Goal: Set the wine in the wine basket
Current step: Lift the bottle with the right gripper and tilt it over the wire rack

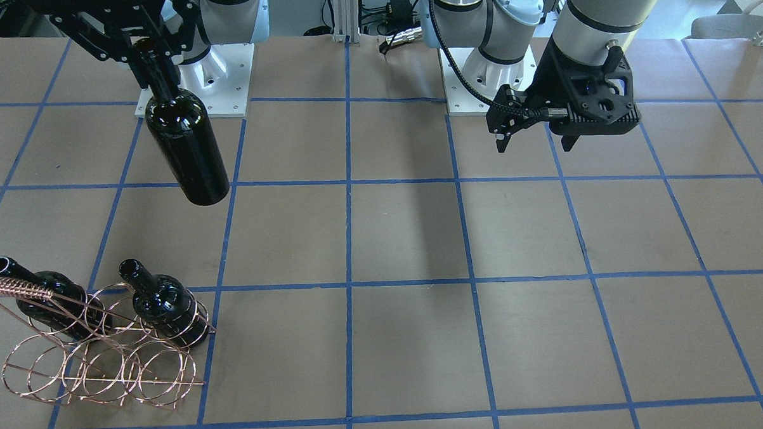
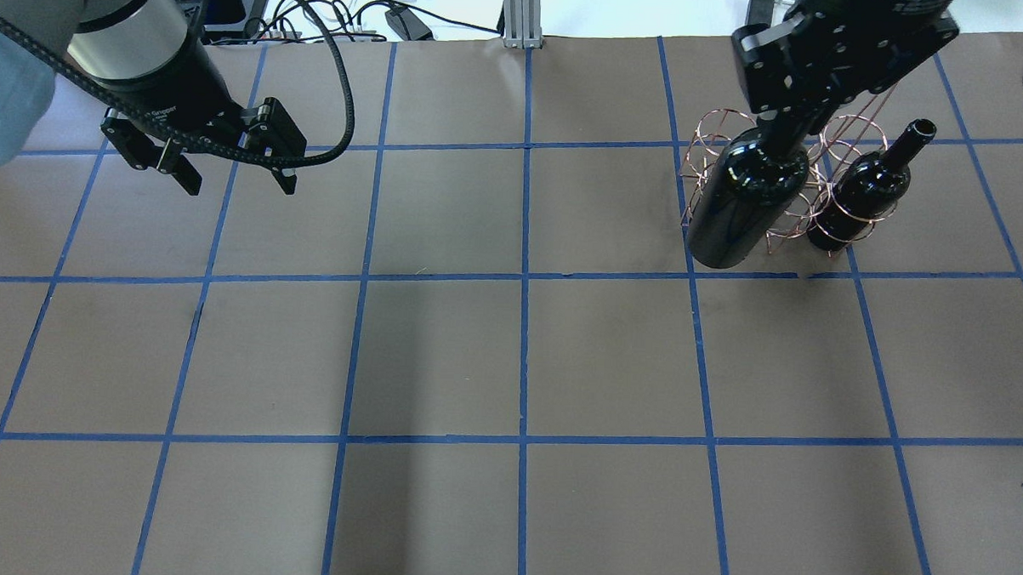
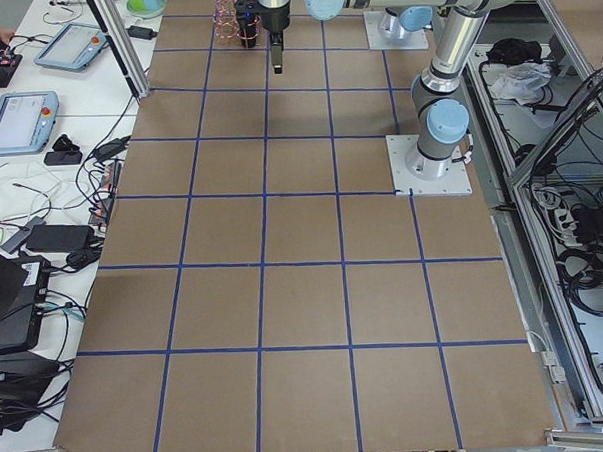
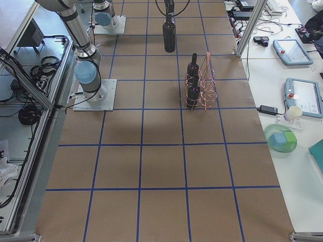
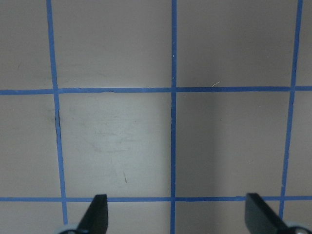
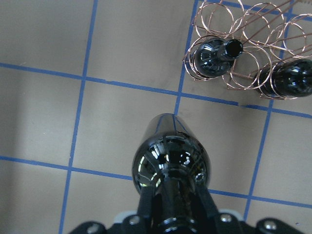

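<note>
My right gripper point(image 1: 146, 54) is shut on the neck of a glossy dark wine bottle point(image 1: 185, 145) that hangs base down above the table. The right wrist view shows the fingers point(image 6: 146, 202) clamped on the bottle point(image 6: 170, 161). The copper wire basket point(image 1: 16, 289) stands at the table's far side, apart from the held bottle. It holds two look-alike bottles point(image 1: 48, 296) point(image 1: 166, 304), necks up and tilted. In the overhead view the held bottle point(image 2: 744, 198) overlaps the basket point(image 2: 697, 132). My left gripper point(image 2: 234, 180) is open and empty over bare table.
The table is brown paper with a blue tape grid. The two arm bases point(image 1: 193, 88) point(image 1: 491, 77) stand at the robot's edge. Side benches with tablets point(image 4: 290, 50), cables and a green bowl point(image 4: 280, 141) lie beyond the table's edge.
</note>
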Available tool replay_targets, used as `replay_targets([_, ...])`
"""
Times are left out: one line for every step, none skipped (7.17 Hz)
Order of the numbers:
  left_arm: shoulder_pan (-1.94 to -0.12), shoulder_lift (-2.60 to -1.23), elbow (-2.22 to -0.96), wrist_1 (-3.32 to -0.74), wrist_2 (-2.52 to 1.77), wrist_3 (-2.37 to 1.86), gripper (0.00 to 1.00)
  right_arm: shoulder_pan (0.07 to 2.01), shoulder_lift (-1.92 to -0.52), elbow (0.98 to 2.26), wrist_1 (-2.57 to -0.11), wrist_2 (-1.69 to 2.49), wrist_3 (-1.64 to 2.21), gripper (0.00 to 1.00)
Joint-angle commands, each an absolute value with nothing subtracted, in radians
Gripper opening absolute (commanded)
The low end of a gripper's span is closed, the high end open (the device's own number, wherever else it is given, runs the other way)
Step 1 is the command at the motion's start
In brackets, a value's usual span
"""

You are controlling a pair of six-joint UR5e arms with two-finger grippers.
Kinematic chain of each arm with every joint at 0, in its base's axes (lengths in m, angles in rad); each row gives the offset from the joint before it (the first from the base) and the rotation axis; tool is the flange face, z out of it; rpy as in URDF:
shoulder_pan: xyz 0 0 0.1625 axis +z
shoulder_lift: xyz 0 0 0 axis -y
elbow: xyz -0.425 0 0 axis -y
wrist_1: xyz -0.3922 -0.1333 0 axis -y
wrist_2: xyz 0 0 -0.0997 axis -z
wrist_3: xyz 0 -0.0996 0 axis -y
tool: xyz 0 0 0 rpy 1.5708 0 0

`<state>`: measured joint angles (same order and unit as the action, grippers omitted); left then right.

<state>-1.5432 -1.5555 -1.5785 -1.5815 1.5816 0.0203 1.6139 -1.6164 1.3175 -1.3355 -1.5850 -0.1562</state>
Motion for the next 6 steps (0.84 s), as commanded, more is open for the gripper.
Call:
replay_targets([-1.537,-1.555,-1.578,-1.583,1.582,0.021,1.0,1.524,-1.629,1.316,-1.296,-1.606,-0.346,0.0])
replay_targets([-1.542,-1.555,-1.578,-1.582,1.582,0.018,1.0,1.482,-1.628,1.318,-1.286,-1.606,-0.444,0.0])
replay_targets([-1.539,-1.555,-1.578,-1.583,1.582,0.023,1.0,1.417,-1.617,1.321,-1.282,-1.592,-0.518,0.0])
replay_targets([-1.537,-1.555,-1.578,-1.583,1.582,0.021,1.0,1.37,-1.596,1.324,-1.278,-1.589,-0.623,0.0])
replay_targets([-1.539,-1.555,-1.578,-1.582,1.582,0.018,1.0,1.359,-1.57,1.322,-1.285,-1.585,-0.644,0.0])
replay_targets([-1.534,-1.555,-1.578,-1.58,1.582,0.024,1.0,1.359,-1.528,1.321,-1.308,-1.551,-0.655,0.0])
